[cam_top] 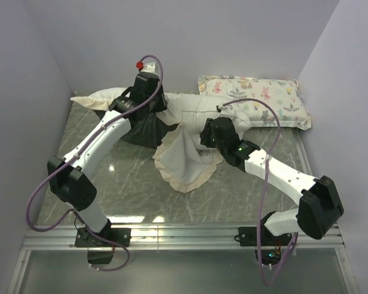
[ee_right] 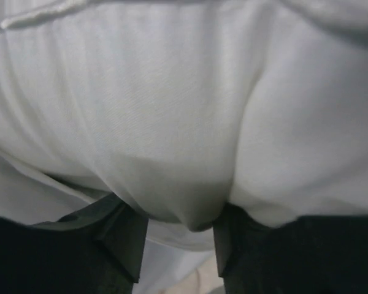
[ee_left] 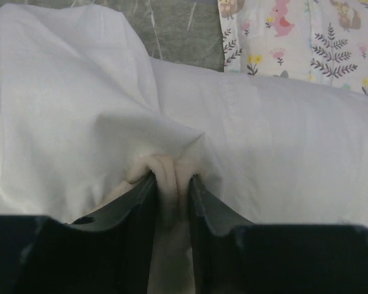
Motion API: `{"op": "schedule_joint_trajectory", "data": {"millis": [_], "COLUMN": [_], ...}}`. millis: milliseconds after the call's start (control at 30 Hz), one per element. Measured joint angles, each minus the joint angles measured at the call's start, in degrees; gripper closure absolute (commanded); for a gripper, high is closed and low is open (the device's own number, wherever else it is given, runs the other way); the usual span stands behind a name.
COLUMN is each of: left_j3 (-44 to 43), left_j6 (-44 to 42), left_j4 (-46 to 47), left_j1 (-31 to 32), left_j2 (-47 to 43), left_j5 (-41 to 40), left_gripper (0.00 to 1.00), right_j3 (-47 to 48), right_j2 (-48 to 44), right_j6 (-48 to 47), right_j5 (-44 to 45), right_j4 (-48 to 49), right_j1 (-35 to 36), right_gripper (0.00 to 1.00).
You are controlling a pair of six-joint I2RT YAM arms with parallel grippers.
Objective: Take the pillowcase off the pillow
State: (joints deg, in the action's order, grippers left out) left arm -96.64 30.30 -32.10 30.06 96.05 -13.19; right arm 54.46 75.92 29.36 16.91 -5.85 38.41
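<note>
The pillowcase (cam_top: 185,160) lies mid-table, turned partly inside out: dark grey plush (cam_top: 142,130), white lining and a cream frill (cam_top: 169,177) spread toward me. The white pillow (cam_top: 193,109) sticks out of it to the right. My left gripper (cam_top: 148,93) is at the far side of the bundle. In the left wrist view it (ee_left: 172,179) is shut on a cream fold of the pillowcase (ee_left: 169,168). My right gripper (cam_top: 210,133) presses into the pillow's near right side. In the right wrist view it (ee_right: 181,215) pinches a bulge of white pillow fabric (ee_right: 172,141).
A smaller pastel animal-print pillow (cam_top: 260,99) lies at the back right against the wall and shows in the left wrist view (ee_left: 300,43). Grey walls close in the marble table (cam_top: 129,184) on the left, back and right. A metal rail (cam_top: 184,236) runs along the near edge.
</note>
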Motion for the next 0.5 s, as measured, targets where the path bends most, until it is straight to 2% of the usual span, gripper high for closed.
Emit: {"op": "schedule_joint_trajectory", "data": {"millis": [33, 100, 167, 233, 333, 500], "left_j3": [-0.02, -0.22, -1.57, -3.87, -6.75, -5.79], "left_j6": [-0.44, -1.29, -1.92, -2.69, -3.69, -4.24], "left_j4": [-0.04, -0.37, -1.68, -2.82, -3.13, -3.02], "left_j1": [0.02, 0.02, 0.02, 0.13, 0.46, 1.44], "left_j2": [-0.52, -1.66, -2.36, -2.58, -3.17, -9.6], "left_j5": [0.13, 0.68, 1.46, 2.29, 3.41, 3.65], "left_gripper": [0.59, 0.54, 0.46, 0.36, 0.27, 0.24], "right_j3": [1.31, 3.8, 6.16, 8.41, 13.7, 24.98], "right_j2": [1.27, 3.15, 4.28, 4.94, 6.69, 10.82], "right_j6": [0.33, 0.48, 0.55, 0.48, 0.04, -2.21], "right_j5": [0.22, 0.7, 1.01, 1.09, 0.55, -4.94], "right_j4": [-0.66, -2.08, -3.96, -6.36, -11.47, -21.03], "right_j1": [-0.42, -0.7, -0.7, -0.7, -0.98, -2.73], "right_gripper": [0.7, 0.9, 0.99, 1.0, 1.0, 1.0]}}
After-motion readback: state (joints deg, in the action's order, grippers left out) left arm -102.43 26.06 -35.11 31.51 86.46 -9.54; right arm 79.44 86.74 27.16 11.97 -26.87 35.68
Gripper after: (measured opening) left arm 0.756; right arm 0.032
